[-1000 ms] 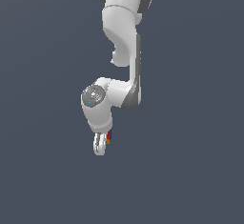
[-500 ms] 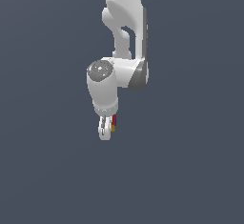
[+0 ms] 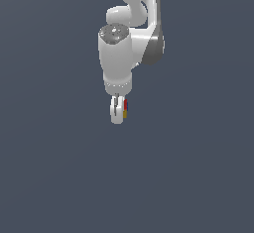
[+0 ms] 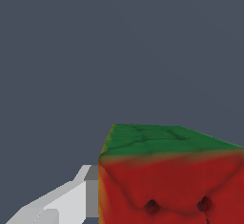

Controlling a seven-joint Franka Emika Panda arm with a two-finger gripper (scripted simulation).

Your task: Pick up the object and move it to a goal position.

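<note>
The white arm hangs down in the exterior view, and its gripper (image 3: pixel 118 114) points straight down, shut on the object (image 3: pixel 125 108). Only a thin red and yellow sliver of the small cube shows beside the white fingers (image 3: pixel 116 113). In the wrist view the object (image 4: pixel 171 180) fills the near corner, showing a red face and a green face, with one white finger (image 4: pixel 57 204) pressed against its side. The other finger is hidden behind the cube.
Plain dark grey-blue background surrounds the arm in both views. No table edge, marker or other object shows.
The arm has swung toward the exterior view's right and risen, carrying the cube with it. The gripper has stayed shut on the cube throughout.
</note>
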